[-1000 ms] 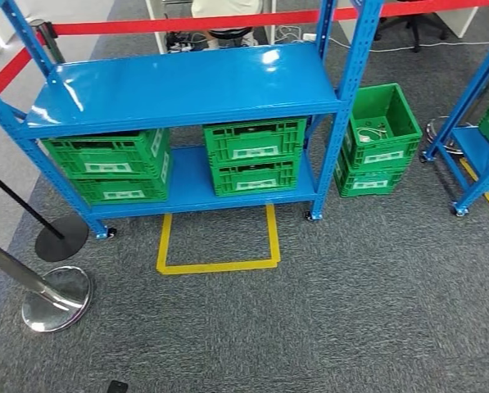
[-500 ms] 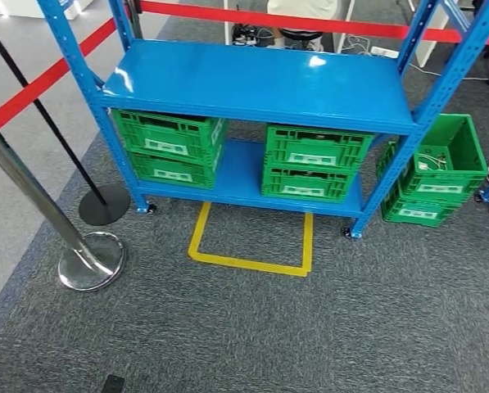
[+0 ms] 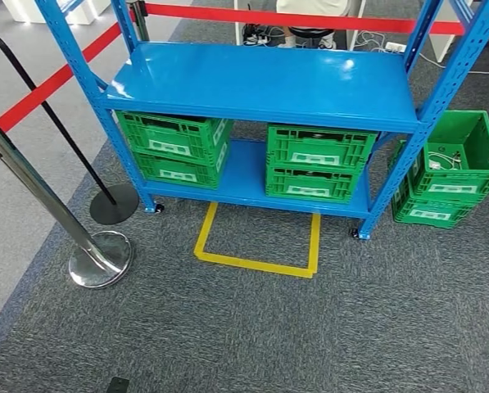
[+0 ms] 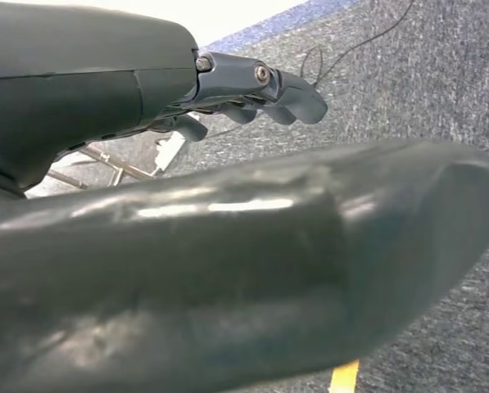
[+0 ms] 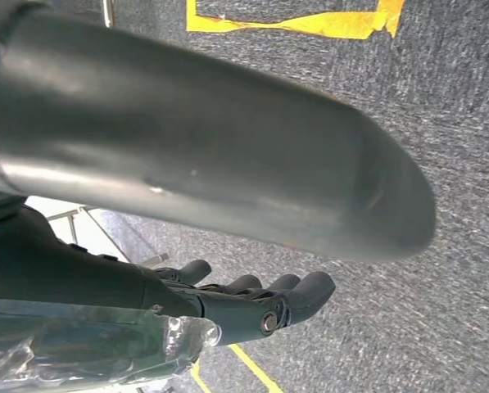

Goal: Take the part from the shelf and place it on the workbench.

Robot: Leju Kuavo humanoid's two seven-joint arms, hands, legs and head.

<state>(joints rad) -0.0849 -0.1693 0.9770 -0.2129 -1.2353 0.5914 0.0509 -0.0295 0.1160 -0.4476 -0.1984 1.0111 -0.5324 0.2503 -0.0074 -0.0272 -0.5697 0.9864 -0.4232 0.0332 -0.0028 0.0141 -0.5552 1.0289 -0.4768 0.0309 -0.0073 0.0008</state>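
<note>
We look down on grey carpet. Far left, a chrome stanchion (image 3: 97, 258) leans by red barrier tape (image 3: 56, 78). Centre, the blue shelf (image 3: 260, 82) carries two stacks of green crates (image 3: 174, 147) on its lower deck; a yellow tape square (image 3: 257, 246) lies before it. Right, a green crate (image 3: 455, 168) holds cables. We cannot tell which item is the part. Left hand (image 4: 254, 90) and right hand (image 5: 254, 299) hang with fingers extended, holding nothing.

A chrome stanchion post (image 3: 43, 201) leans over its round base on grey carpet (image 3: 291, 327), beside a black-based post (image 3: 114, 202) — red barrier tape (image 3: 56, 78) runs behind. A yellow tape rectangle (image 3: 257, 264) marks the floor. A seated person (image 3: 313, 12) shows behind — partly.
</note>
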